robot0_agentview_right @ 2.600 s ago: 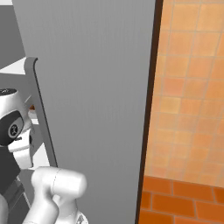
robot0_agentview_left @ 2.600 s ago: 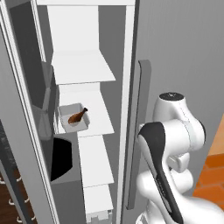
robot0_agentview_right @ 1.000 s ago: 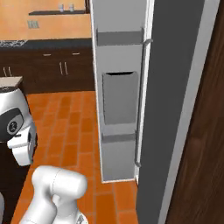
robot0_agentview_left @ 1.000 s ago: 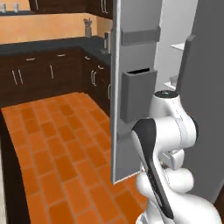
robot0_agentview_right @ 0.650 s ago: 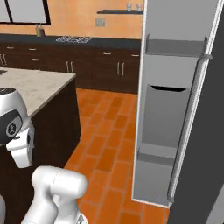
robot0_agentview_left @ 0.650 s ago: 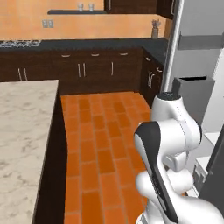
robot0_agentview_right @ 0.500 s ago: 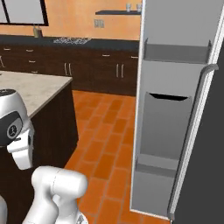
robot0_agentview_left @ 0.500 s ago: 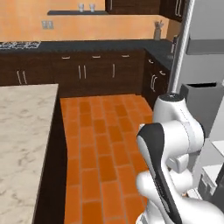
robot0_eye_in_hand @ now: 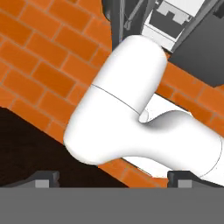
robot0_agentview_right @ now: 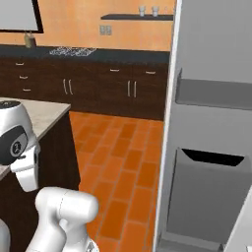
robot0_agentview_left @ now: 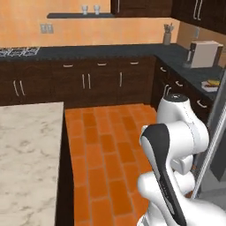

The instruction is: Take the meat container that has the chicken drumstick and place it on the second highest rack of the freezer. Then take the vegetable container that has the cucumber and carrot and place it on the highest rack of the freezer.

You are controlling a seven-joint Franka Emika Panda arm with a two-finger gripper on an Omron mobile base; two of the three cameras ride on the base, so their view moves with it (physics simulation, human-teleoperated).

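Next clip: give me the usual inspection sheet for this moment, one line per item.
Surface: marble island top bare where seen; orange brick floor.
Job's things: freezer door stands open, its bins seen edge-on; one container with food on dark counter.
Clutter: two glasses on wall shelf; toaster-like box and a utensil holder on dark counter.
Tool: finger tips wide apart, nothing between them.
Cables: nothing seen.
Surroundings: dark cabinets, stove, orange wall.
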